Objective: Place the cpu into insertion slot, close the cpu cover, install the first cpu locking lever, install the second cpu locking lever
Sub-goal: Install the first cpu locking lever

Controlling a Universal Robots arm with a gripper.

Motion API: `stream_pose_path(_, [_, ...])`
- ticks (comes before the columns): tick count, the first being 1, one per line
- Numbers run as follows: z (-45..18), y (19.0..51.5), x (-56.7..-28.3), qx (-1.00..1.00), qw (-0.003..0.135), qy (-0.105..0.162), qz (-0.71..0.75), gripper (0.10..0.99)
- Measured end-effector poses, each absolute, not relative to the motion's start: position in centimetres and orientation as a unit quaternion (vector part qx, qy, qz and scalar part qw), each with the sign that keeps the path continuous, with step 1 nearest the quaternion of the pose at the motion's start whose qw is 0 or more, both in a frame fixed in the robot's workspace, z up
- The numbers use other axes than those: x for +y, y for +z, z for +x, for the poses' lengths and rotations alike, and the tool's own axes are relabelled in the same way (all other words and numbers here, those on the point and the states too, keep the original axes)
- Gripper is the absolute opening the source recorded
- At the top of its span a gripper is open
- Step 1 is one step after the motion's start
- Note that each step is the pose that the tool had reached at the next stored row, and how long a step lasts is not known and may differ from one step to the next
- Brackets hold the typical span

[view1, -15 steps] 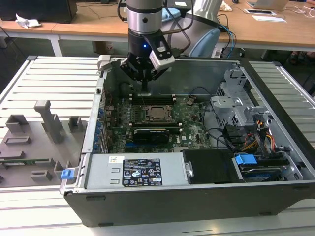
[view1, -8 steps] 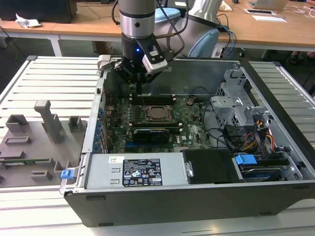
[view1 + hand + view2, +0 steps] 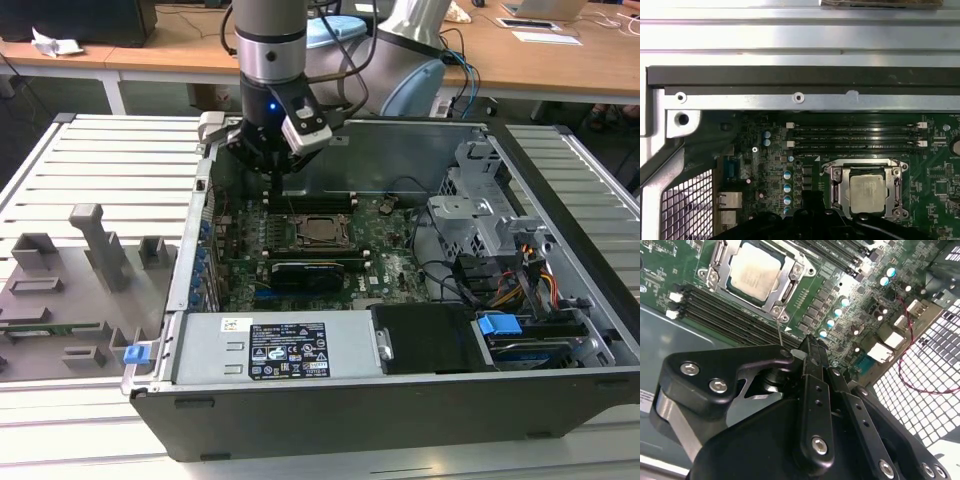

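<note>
Fingers [image 3: 812, 360] closed together, thin lever [image 3: 779, 330] touching their tip, pinched or not I cannot tell | chip [image 3: 754, 271] seated beneath lowered cover [image 3: 788, 286] | best, I judge: sweep lever slowly, pressing down until it latches.

Bkgd inventory, ext. view. Slatted grey worktable [image 3: 100, 150]; grey fixture block [image 3: 70, 290] at its edge on the exterior view's left. Beyond far edge: wooden desks [image 3: 150, 55] w/ crumpled white paper [image 3: 55, 44], flat sheets [image 3: 545, 37]. Light even.
</note>
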State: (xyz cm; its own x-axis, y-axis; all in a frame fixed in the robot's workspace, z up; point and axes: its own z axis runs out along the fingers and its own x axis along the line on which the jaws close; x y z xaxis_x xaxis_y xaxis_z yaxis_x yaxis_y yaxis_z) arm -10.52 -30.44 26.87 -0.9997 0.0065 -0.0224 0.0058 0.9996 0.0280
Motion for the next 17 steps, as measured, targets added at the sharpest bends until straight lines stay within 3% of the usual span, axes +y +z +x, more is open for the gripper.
stream_pose_path(17, [-10.7,26.0,-29.3,1.0,0.011,0.014,-0.011,0.11])
